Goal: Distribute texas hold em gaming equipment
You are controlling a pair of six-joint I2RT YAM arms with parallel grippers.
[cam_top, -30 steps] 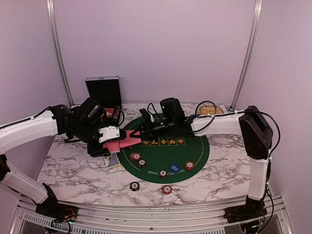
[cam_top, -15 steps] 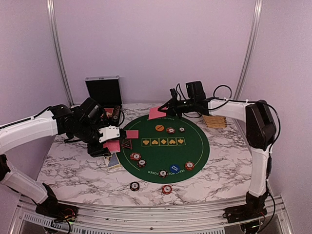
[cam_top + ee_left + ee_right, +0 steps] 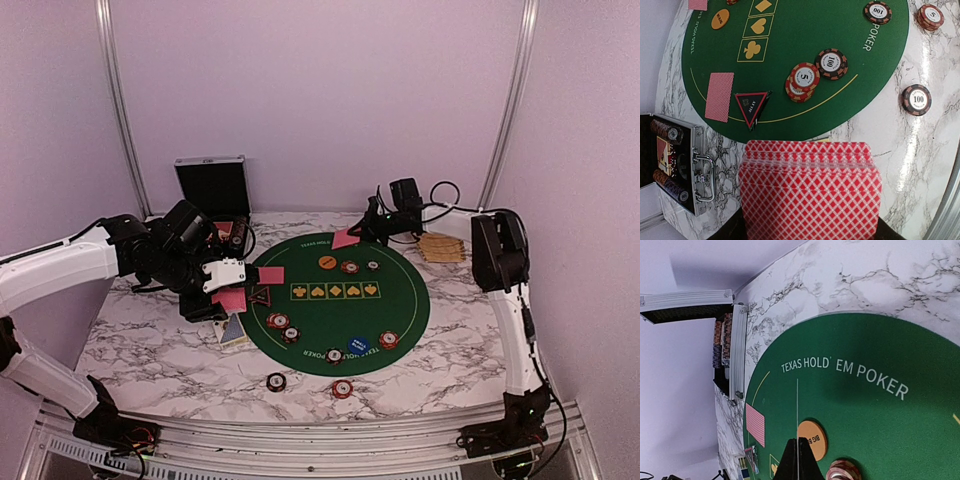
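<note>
The left gripper (image 3: 227, 288) is clamping a stack of red-backed playing cards (image 3: 810, 192) beside the green poker mat's (image 3: 400, 300) left edge, while the right gripper (image 3: 370, 232), jaws closed, is pinching a single card (image 3: 346, 240) at the mat's far rim, near the orange button (image 3: 327, 262).

1. Deck of cards (image 3: 810, 185): red diamond-patterned backs, slightly fanned, held up left of the green mat (image 3: 400, 300).
2. Face-down card (image 3: 270, 275): flat on the mat's left edge.
3. Far card (image 3: 346, 239): pink-red, held at the mat's far rim.
4. Triangular marker (image 3: 752, 106): dark, red-edged, just beside the face-down card.
5. Orange button (image 3: 327, 262): on the far half of the mat. Blue button (image 3: 358, 345): on the near half.
6. Chips (image 3: 349, 267): two lie beside the orange button, four across the mat's near side, and two on the marble table (image 3: 150, 340) in front.
</note>
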